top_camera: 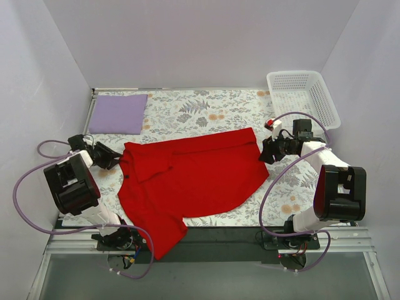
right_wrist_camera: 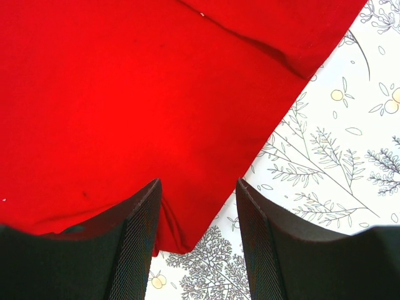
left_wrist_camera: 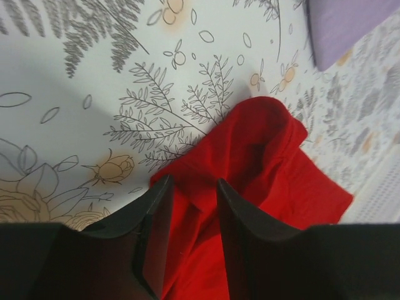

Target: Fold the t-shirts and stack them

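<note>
A red t-shirt (top_camera: 194, 175) lies spread on the floral tablecloth, its lower left part hanging over the front edge. My left gripper (top_camera: 112, 157) is at the shirt's left edge. In the left wrist view it (left_wrist_camera: 190, 184) is open, its jaws astride a raised fold of the red cloth (left_wrist_camera: 269, 156). My right gripper (top_camera: 265, 152) is at the shirt's right corner. In the right wrist view it (right_wrist_camera: 197, 187) is open, low over the cloth, with the corner of the shirt (right_wrist_camera: 144, 94) between its fingers. A folded purple t-shirt (top_camera: 117, 114) lies at the back left.
A white plastic basket (top_camera: 303, 97) stands at the back right corner. The purple shirt's edge also shows in the left wrist view (left_wrist_camera: 344, 25). White walls close in the table on three sides. The floral tablecloth (top_camera: 206, 109) shows bare behind the red shirt.
</note>
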You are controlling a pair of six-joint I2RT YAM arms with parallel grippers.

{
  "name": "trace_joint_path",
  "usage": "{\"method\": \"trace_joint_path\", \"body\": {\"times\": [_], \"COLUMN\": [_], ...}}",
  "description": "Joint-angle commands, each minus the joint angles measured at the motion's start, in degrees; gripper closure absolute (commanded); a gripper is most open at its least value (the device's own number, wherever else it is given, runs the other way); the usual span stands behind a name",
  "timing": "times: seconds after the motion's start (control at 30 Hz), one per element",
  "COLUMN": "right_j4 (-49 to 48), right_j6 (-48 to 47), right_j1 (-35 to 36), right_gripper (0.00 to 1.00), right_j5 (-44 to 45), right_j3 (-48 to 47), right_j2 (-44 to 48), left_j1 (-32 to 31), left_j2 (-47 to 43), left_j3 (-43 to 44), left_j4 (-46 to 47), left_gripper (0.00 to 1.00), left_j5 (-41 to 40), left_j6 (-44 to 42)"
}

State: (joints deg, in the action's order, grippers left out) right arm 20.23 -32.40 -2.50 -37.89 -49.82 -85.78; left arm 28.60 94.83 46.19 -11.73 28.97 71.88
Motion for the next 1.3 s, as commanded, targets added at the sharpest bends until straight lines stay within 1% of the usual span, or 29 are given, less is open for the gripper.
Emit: {"method": "trace_joint_path", "body": {"times": [0.0, 0.13, 0.2, 0.23, 0.3, 0.33, 0.4, 0.43, 0.53, 0.57, 0.6, 0.67, 0.77, 0.87, 0.93, 0.97, 1.0, 1.1, 1.13, 1.27], "right_j4": [1.0, 1.0, 1.1, 1.2, 1.2, 1.2, 1.3, 1.2, 1.3, 1.2, 1.3, 1.3, 1.2, 1.3, 1.2, 1.1, 1.0, 1.0, 1.0, 1.0], "right_j6": [-0.9, -0.9, -0.9, -1.1, -1.1, -1.1, -1.2, -1.2, -1.2, -1.2, -1.1, -1.1, -1.1, -1.1, -1.3, -1.3, -1.3, 0.4, 0.8, 4.2], "right_j1": [0.2, 0.3, 0.2, 0.2, 0.2, 0.2, 0.2, 0.2, 0.2, 0.2, 0.2, 0.2, 0.3, 0.9, 2.4, 4.6, 7.0, 10.1, 11.5, 13.8], "right_gripper": [0.43, 0.43, 0.43, 0.42, 0.43, 0.42, 0.42, 0.43, 0.42, 0.42, 0.42, 0.42, 0.43, 0.43, 0.43, 0.43, 0.42, 0.42, 0.42, 0.43], "right_j5": [-1.7, -1.9, -2.0, -2.0, -2.1, -2.1, -2.1, -2.1, -1.8, -1.7, -1.6, -1.4, -1.5, -1.5, -0.1, 0.8, 1.6, 3.4, 3.8, 6.8], "right_j3": [-1.4, -1.3, -1.4, -1.3, -1.4, -1.4, -1.2, -1.2, -1.2, -1.3, -1.3, -1.3, -1.3, -1.7, -2.6, -3.1, -3.8, -8.2, -9.6, -18.3], "right_j2": [0.3, 0.4, 0.6, 0.5, 0.6, 0.7, 0.8, 1.0, 1.1, 1.0, 1.0, 0.7, 0.4, -0.1, -0.6, -0.9, -1.1, -3.7, -6.0, -11.5], "left_j1": [-3.1, -4.7, -5.2, -5.3, -5.3, -5.3, -5.1, -5.0, -4.1, -3.7, -3.6, -3.4, -3.4, -3.4, -3.3, -3.1, -2.9, -2.1, -2.1, -1.5], "left_j2": [0.0, 1.3, 2.0, 2.1, 1.7, 1.0, -2.5, -3.8, -8.3, -9.2, -10.3, -10.4, -8.3, -5.4, -4.7, -4.7, -4.7, -7.0, -7.9, -13.6], "left_j3": [2.8, 3.5, 4.0, 4.2, 4.3, 4.4, 4.3, 4.2, 3.7, 3.8, 3.7, 3.6, 4.0, 4.4, 4.3, 4.0, 3.9, 3.0, 2.9, 1.1], "left_j4": [-4.1, -5.6, -6.0, -6.5, -6.7, -6.9, -6.8, -6.6, -6.8, -7.2, -7.4, -7.4, -7.4, -7.5, -7.3, -7.1, -6.9, -6.6, -6.3, -5.6], "left_gripper": [0.67, 0.67, 0.69, 0.80, 0.97, 1.00, 1.00, 1.00, 1.00, 1.00, 1.00, 1.00, 1.00, 1.00, 0.93, 0.89, 0.79, 0.67, 0.62, 0.55], "left_j5": [-7.3, -10.3, -11.1, -12.1, -13.7, -16.2, -20.0, -23.1, -27.2, -30.3, -30.8, -29.6, -23.5, -20.5, -19.1, -19.0, -18.9, -19.1, -19.2, -19.1], "left_j6": [-5.5, -6.9, -7.4, -7.4, -7.1, -6.7, -5.0, -4.4, -1.0, 0.0, 1.6, 1.6, 0.7, -0.5, -0.9, -1.2, -1.4, -1.7, -1.7, -1.7]}}
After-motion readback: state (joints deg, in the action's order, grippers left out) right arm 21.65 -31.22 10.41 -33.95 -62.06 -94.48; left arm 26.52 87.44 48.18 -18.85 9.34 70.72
